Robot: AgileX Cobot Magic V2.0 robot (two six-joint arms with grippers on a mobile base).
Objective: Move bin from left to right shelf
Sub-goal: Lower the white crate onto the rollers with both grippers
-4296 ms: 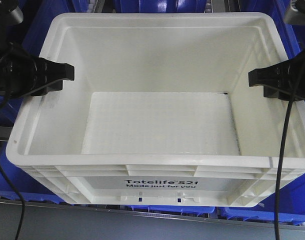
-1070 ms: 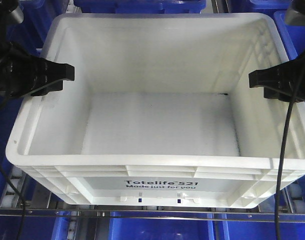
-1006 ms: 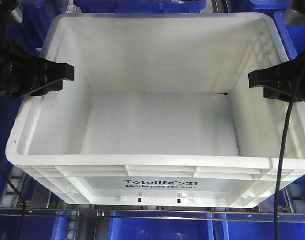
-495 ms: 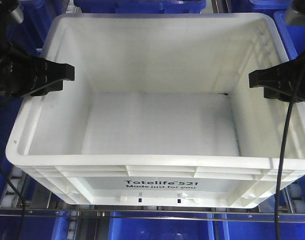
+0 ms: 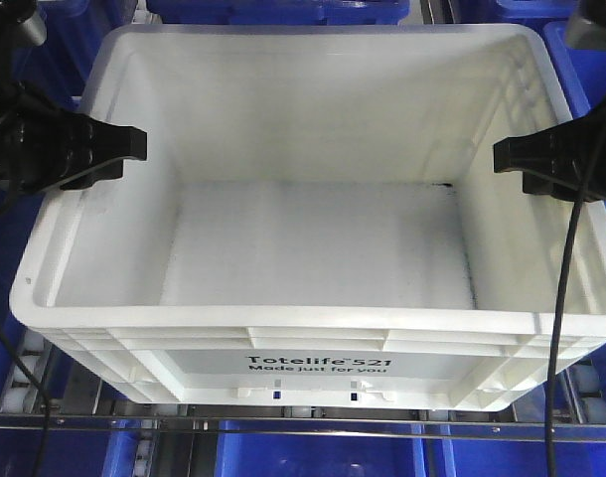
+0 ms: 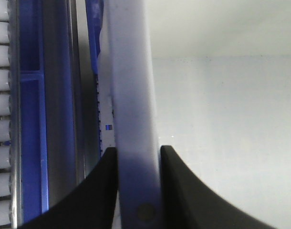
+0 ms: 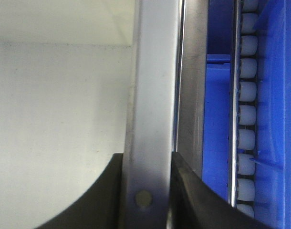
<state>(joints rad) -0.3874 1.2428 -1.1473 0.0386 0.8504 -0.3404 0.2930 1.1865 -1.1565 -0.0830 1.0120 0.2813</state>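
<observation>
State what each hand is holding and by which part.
Both hold the white bin: the left hand clamps its left side rim, the right hand its right side rim.

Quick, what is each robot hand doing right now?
Left tool: shut on the bin's left rim.
Right tool: shut on its right rim.

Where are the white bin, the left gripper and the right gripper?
white bin (image 5: 313,365), front view, printed side wall.
left gripper (image 6: 137,157), left wrist view, between its fingertips.
right gripper (image 7: 146,160), right wrist view, between its fingertips.
</observation>
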